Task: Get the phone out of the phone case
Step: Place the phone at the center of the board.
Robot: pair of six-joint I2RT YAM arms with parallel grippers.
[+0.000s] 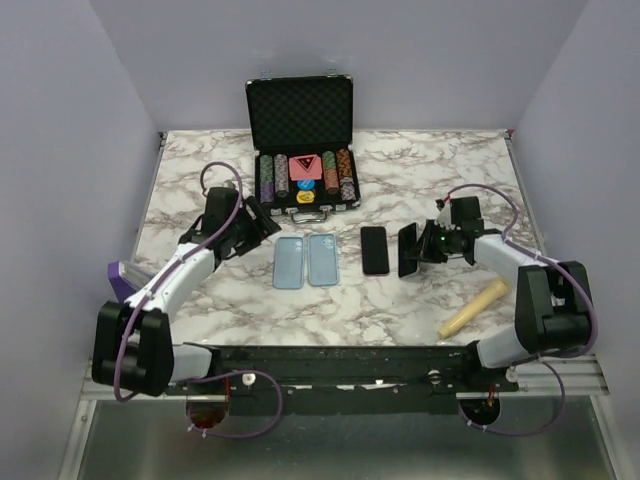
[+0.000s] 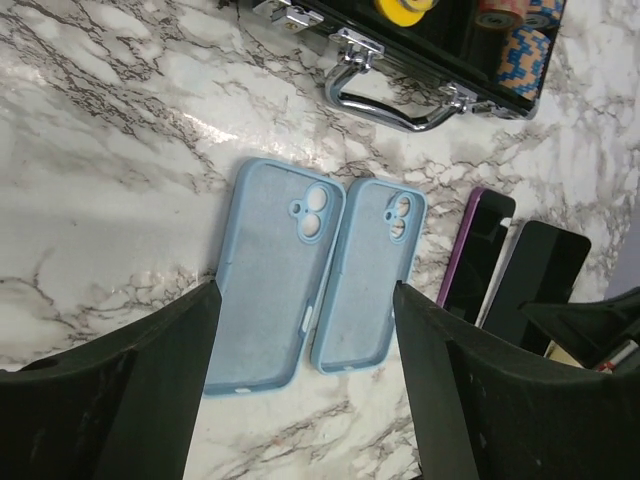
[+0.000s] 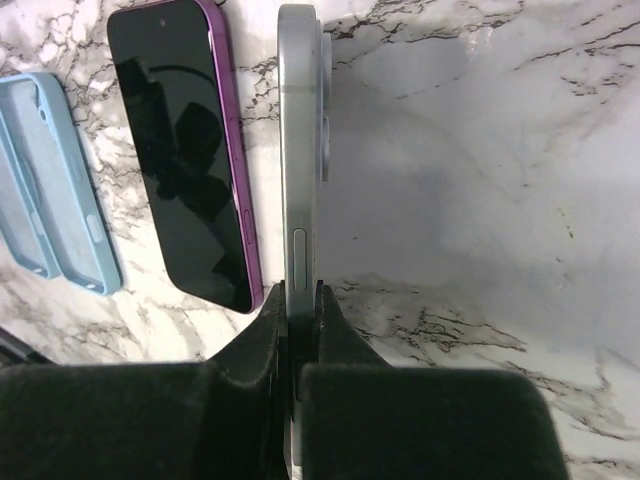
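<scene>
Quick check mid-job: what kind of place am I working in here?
Most likely a lab robot test cell: a marble-patterned tabletop boxed in by plain pale walls, a black mounting rail along its near edge, and staged props such as an open black poker-chip case.

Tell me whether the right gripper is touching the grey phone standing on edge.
Touching. In the right wrist view the right gripper clamps the grey phone, its fingers flush against both faces, with no gap either side.
</scene>
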